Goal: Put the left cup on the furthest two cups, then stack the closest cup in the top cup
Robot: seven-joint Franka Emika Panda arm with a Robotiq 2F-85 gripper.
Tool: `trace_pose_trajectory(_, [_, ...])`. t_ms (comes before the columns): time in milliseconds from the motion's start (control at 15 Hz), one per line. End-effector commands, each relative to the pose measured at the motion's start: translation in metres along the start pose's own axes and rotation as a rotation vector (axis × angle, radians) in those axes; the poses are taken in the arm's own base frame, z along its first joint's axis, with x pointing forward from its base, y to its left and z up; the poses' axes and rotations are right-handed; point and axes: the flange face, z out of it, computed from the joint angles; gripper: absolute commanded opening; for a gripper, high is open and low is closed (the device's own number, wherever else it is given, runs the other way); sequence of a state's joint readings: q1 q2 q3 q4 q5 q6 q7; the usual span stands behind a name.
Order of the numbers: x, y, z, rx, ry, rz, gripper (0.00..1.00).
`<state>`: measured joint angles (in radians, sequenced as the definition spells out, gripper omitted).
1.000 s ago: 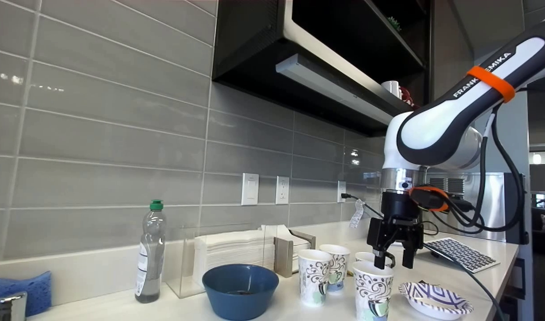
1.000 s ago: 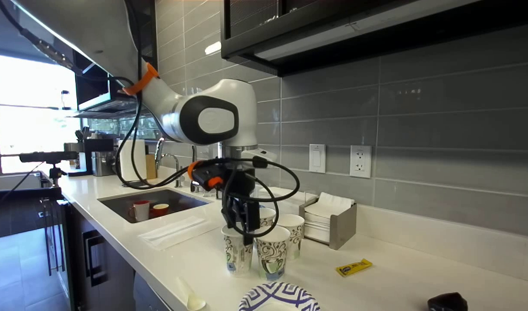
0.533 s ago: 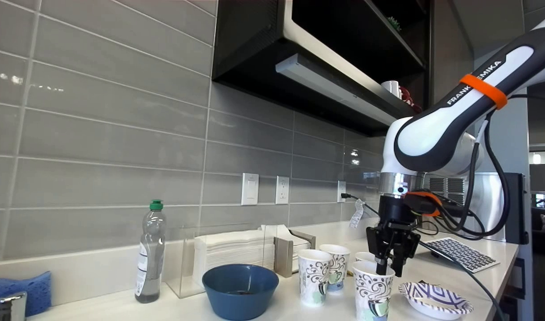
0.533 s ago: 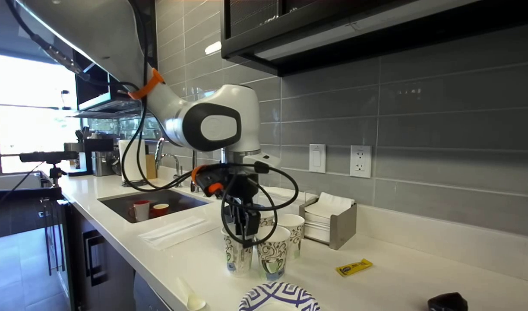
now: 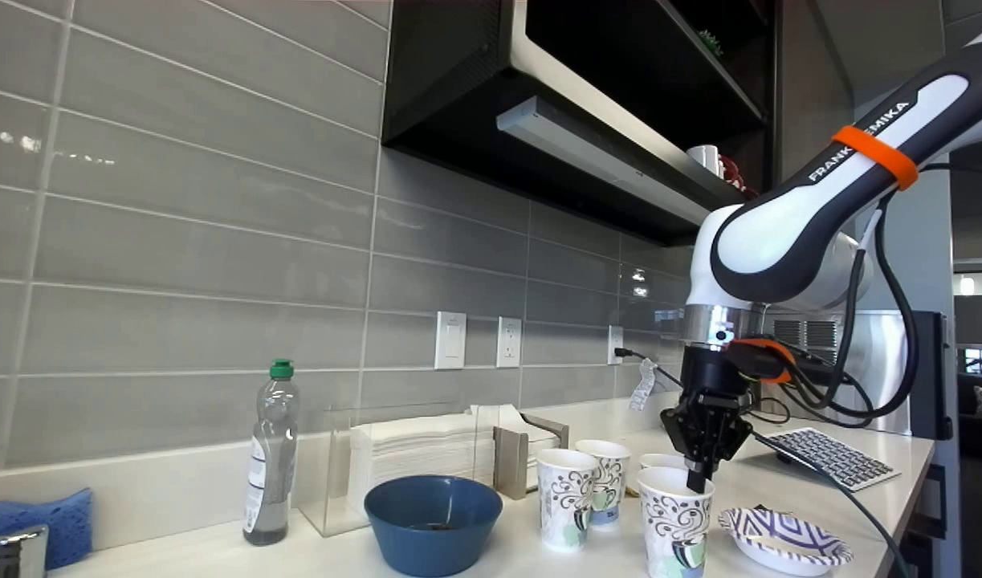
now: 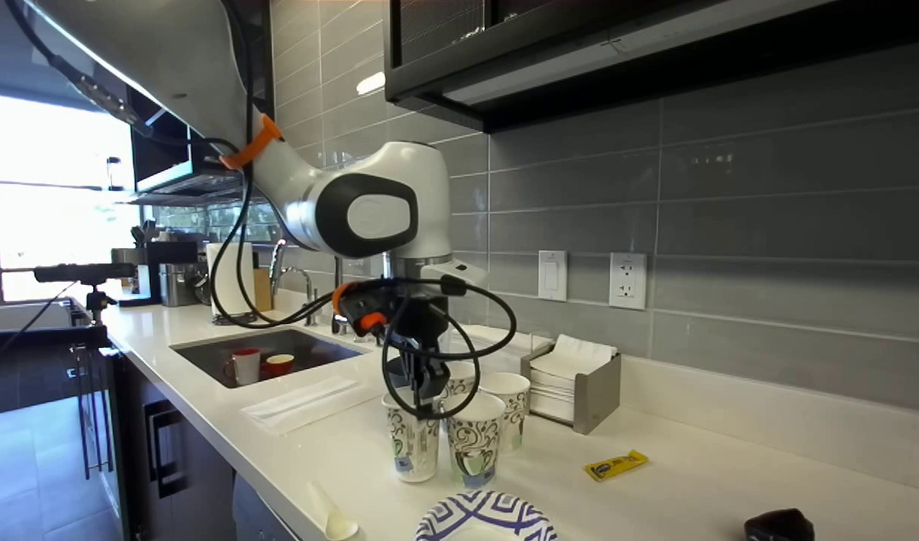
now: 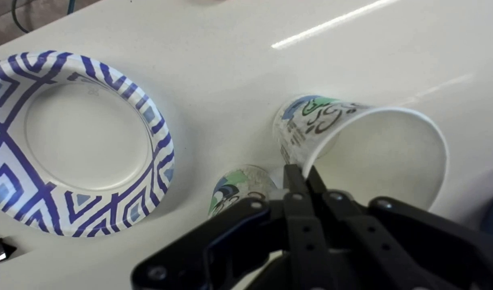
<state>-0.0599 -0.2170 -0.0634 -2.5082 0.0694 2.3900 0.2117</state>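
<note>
I have the left cup [image 5: 674, 526], a tapered white paper cup with dark scrolls and green-blue print, right in my jaws, which are pressed together on its wall at the rim. My black gripper [image 7: 305, 174] hangs over that edge. Only the wrist view shows me plainly how the fingers [image 7: 293, 179] straddle the lip, one outside and one within the mouth; an exterior view gives just a dark tip at the edge. The cup's base bears on the white counter [image 6: 692, 481].

Just beside the jaws stands the closest cup [image 6: 476, 447], in the same printed paper, partly behind my own linkage in the wrist view. Past the jaws, toward the grey tiled wall [image 6: 797, 240], I see the furthest two cups [image 5: 564, 504], alike and upright, in both exterior views alone.

On the closest cup's side of the jaws lies a shallow white paper plate [image 7: 161, 149] with purple zigzags, which the wrist view shows almost whole. On the opposite side is a wide blue bowl [image 5: 426, 550], a mere dark edge in the wrist view. Well apart from the jaws, an exterior view adds a flat yellow packet [image 6: 615, 465].

Half a second ago my fingers stood apart; now they meet on the rim, and the left cup has shifted slightly. The plate and bowl sit as they did.
</note>
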Motion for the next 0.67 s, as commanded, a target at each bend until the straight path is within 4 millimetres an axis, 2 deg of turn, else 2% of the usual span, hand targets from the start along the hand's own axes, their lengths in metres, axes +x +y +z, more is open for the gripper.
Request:
trace_pose_trajectory(0, [-0.007,-0.008,-0.022,0.005,0.000,-0.006,0.01])
trace_pose_trajectory(333, [-0.015,-0.019,-0.060,-0.004,-0.001,-0.055,0.01])
trace_pose_trajectory(600, [-0.012,-0.031,-0.104,0.019,0.000,-0.126,0.01])
